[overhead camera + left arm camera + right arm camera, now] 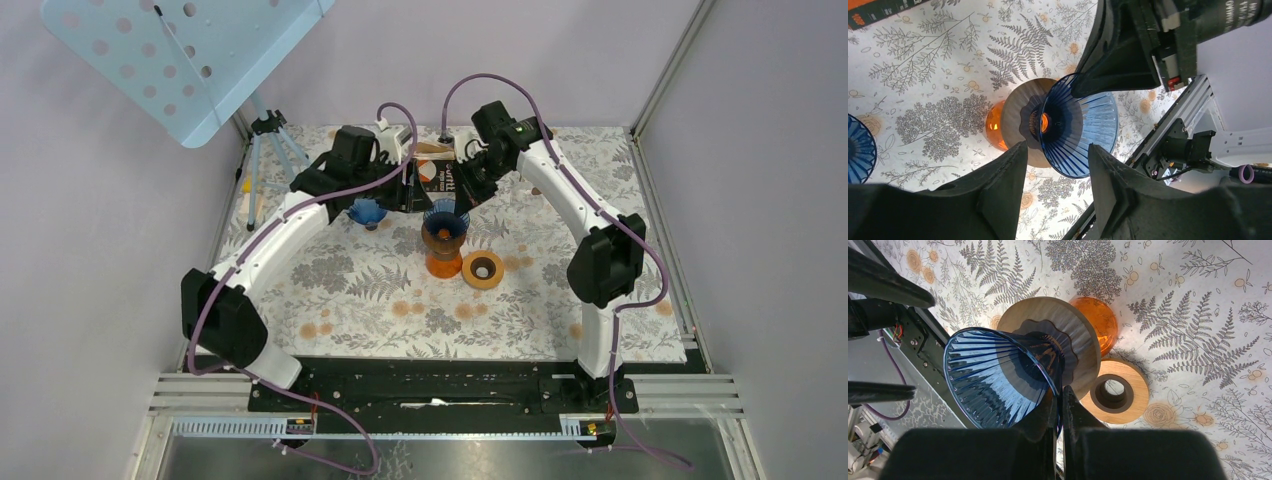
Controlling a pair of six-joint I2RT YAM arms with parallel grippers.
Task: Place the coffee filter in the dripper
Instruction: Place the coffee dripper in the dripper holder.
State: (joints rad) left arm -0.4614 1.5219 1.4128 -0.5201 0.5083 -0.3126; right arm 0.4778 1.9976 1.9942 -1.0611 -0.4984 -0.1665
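The dripper (445,220) is a blue ribbed cone (993,375) seated in a wooden collar (1068,325) on an orange glass carafe (1100,320). My right gripper (1060,390) is shut on the cone's rim, one finger inside and one outside. My left gripper (1055,150) hangs over the opposite side of the cone (1083,130) with its jaws partly apart. The cone's near rim shows between the fingertips, and I cannot tell whether they touch it. No coffee filter can be made out in any view.
A second blue cone (367,212) sits on the floral cloth left of the carafe. A loose wooden ring (483,270) lies just right of the carafe. A dark box (437,180) lies at the back under the wrists, and a small tripod (268,145) stands at the back left.
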